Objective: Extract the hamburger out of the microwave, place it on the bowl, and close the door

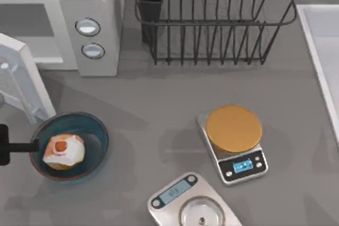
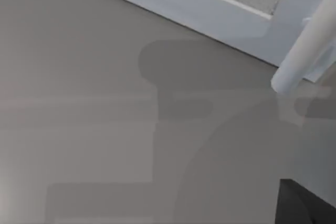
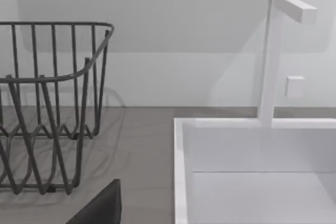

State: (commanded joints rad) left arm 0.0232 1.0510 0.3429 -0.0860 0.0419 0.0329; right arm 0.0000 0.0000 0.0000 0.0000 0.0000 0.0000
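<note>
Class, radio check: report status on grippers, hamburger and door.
Left gripper at table's left edge, beside bowl. Hamburger sits in bowl. Microwave door open.

table: matt grey | rack: dark wire | scale: gold metal top

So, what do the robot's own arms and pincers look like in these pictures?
Little of them is visible. By the top view's left edge, beside the bowl, the left pincer is black: a blocky body with a thin straight finger. Each wrist view has a dark, matte, angular piece at its lower edge. I can make out no cables or markings.
</note>
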